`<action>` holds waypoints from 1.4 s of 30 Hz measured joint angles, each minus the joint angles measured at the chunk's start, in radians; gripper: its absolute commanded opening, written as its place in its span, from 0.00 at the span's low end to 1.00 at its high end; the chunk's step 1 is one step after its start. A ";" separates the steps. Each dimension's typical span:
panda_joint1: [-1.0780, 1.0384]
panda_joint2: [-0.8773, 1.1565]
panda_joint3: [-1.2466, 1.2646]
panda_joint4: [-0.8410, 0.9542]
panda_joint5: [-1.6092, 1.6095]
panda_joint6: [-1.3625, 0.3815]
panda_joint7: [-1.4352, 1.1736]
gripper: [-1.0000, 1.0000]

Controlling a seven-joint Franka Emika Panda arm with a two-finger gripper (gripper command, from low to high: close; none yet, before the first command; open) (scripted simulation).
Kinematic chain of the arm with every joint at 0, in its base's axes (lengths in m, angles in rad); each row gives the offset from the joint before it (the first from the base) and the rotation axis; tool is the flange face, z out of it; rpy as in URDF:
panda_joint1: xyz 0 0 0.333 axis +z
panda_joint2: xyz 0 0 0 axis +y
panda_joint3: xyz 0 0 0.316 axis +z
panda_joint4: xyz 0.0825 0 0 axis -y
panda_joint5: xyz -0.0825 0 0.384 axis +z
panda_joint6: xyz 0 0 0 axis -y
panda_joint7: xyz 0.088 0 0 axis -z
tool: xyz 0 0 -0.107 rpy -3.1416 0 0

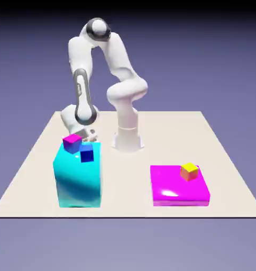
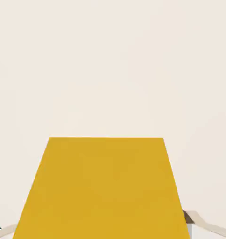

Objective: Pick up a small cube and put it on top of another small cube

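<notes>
And here we are, the white Franka Panda arm [image 1: 126, 91] folded over at the shoulder and elbow, its hand tucked down behind the tall cyan block [image 1: 79, 180] on the exterior view's left! In the hand view, the small plain yellow cube [image 2: 105, 191] fills the lower middle, 1 broad face towards the camera, and the 2-finger gripper [image 2: 105, 231] has its jaws closed on it. A bit of 1 grey fingertip [image 2: 189, 228] peeps out at the cube's right edge; the cube hides most of the rest. Taking it with the flats square to the fingers makes sense: a level grip should let it be set down level.

Behind the cube, nothing but the pale tabletop [image 2: 113, 70]. From outside, the cyan block stands in front and masks the cube, so whether it has left the table, I can't tell.

Now, the candidates for a landing spot! There are 3 other small cubes: a magenta-topped cube [image 1: 72, 143] and a blue cube [image 1: 87, 153], side by side on the cyan block, and across the way a yellow-topped cube with orange sides [image 1: 189, 171], up on the flat magenta slab [image 1: 179, 185]. Whichever is the target, a straight lift looks the call, high enough to clear that tall block; a low swing could clip it and knock both its cubes away.
</notes>
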 measured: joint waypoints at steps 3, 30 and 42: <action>-0.109 0.037 0.108 -0.002 0.020 -0.051 -0.009 0.00; -0.829 0.112 1.007 0.422 -0.204 -0.503 -0.673 0.00; -1.007 0.371 1.424 0.857 -0.076 -0.972 -0.222 0.00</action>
